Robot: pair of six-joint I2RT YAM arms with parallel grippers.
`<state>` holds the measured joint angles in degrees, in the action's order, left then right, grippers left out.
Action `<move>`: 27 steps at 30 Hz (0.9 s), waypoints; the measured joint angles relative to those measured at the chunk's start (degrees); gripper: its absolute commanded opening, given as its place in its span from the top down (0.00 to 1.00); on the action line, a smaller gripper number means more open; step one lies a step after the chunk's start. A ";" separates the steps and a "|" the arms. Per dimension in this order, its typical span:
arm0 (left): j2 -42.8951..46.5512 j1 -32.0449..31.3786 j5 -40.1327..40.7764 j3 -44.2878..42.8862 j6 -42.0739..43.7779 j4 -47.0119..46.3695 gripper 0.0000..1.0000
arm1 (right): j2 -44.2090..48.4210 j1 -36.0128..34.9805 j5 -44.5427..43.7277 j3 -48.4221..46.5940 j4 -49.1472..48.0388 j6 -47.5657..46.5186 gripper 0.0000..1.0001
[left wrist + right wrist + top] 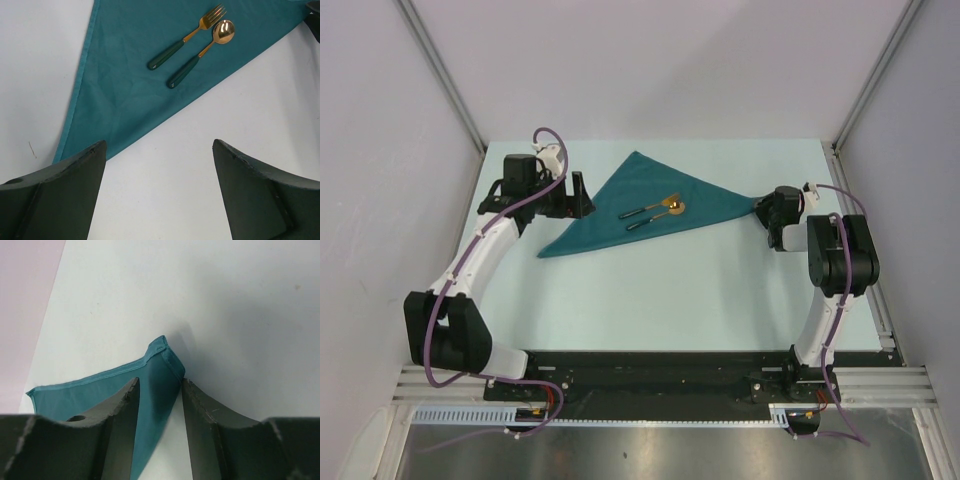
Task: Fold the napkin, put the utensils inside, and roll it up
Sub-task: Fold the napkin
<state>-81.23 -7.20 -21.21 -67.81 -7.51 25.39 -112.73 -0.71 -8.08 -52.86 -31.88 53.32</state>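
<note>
The napkin (605,222) lies on the counter (670,300) as a folded triangle of teal cloth, one point toward the far edge and its long edge running slantwise between the two arms. Near the napkin's middle lie the two utensils, side by side, close to parallel and not touching: a fork (642,209) and a spoon (655,217), each with a dark green handle and a gold head. In the left wrist view the fork (185,37) lies farther into the napkin (125,85) and the spoon (200,54) nearer its long edge. Both handles point toward the napkin's corner by the left arm, both heads toward its corner by the right arm. The left gripper (582,197) hangs just beside the napkin's side edge, near that first corner. Its jaws stand wide apart and hold nothing, and between them the left gripper (159,145) shows only pale counter (40,60) and the rim of the cloth. The right gripper (762,207) sits at the napkin's sharp opposite corner. In the right wrist view, the right gripper (160,381) has its jaws drawn in to a narrow gap astride that corner. The napkin (90,390) fills the gap, its hem meets one fingertip, and its tip stands slightly raised, shadowing the counter (225,300). Whether the jaws actually pinch the cloth cannot be told.
</note>
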 measured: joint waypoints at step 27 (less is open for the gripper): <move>1.57 0.00 -0.09 0.00 0.00 -0.02 0.09 | -0.37 0.09 -1.99 -1.46 4.81 1.88 0.99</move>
<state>-79.66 -7.20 -21.30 -67.81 -7.51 25.36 -113.10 -0.62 -10.07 -54.33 -27.07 55.20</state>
